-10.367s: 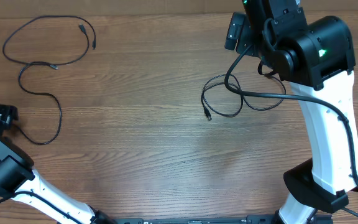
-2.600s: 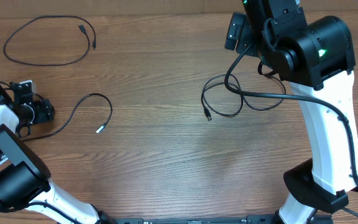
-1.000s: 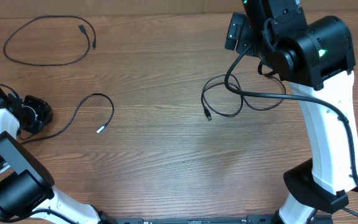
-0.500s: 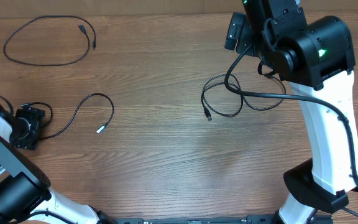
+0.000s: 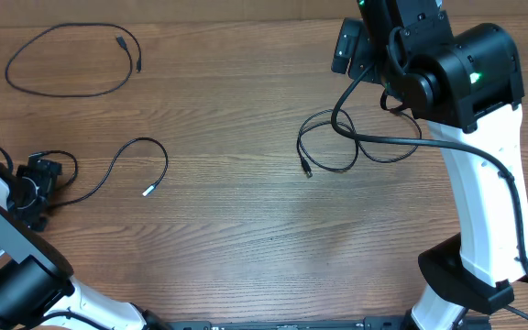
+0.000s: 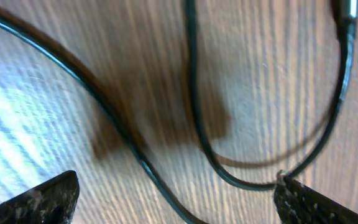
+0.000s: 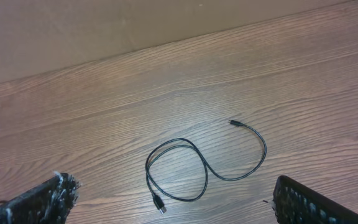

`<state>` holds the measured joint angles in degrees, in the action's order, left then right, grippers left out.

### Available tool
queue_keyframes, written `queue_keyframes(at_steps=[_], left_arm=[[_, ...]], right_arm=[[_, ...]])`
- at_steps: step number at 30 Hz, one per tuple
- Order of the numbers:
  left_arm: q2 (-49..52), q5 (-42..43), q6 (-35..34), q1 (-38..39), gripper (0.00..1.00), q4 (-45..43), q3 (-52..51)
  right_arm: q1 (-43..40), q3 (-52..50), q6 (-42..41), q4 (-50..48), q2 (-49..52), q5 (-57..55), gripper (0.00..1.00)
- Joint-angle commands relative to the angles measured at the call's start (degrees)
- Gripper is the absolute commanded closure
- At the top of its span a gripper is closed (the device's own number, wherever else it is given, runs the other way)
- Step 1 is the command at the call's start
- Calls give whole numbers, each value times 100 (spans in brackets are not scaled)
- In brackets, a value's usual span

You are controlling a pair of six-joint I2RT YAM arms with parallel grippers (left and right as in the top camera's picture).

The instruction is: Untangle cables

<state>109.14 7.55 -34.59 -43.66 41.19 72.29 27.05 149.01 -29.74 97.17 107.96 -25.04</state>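
Observation:
Three thin black cables lie apart on the wooden table. One is a wide loop [image 5: 138,57] at the far left. A second [image 5: 164,160] curves from its light plug end back to my left gripper [image 5: 35,180]. In the left wrist view this gripper [image 6: 179,202] is open just above the table, and strands of that cable [image 6: 193,93] run between its fingertips. A third cable [image 5: 306,169] lies looped under my right arm. My right gripper [image 5: 346,48] hangs high above it, open and empty [image 7: 176,205], with the loop [image 7: 206,174] between its fingers in view.
The right arm's thick black wire [image 5: 401,140] hangs over the third cable's loop. The table's far edge meets a tan wall [image 7: 73,31]. Bare wood [image 5: 246,229] lies between the arms.
My left gripper has shifted a little right and toward the front edge and turned, staying over the second cable's near end. The cables and right arm have not moved.

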Motion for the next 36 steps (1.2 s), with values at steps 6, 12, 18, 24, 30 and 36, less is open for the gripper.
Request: queue_keyframes(at_steps=[6,12,18,24,30,36], left_arm=[[87,-496,-72,-57,0,-219,83],[483,-374,-76,-57,0,-315,83],[754,-352,-52,-50,0,-365,83],[798,-374,337,-52,48,-570,83],[800,-374,708,-46,95,-855,83],[800,-378,1740,-46,96,-1364,83]], right_arm=[[-7,-9,22,-15,-48,-59,0],[-7,-9,22,-13,-48,-59,0],[-7,-9,22,-13,-48,-59,0],[-7,-9,22,-15,-48,-59,0],[-7,-9,22,-13,-48,-57,0],[-7,-9,22,-13,-48,-59,0]])
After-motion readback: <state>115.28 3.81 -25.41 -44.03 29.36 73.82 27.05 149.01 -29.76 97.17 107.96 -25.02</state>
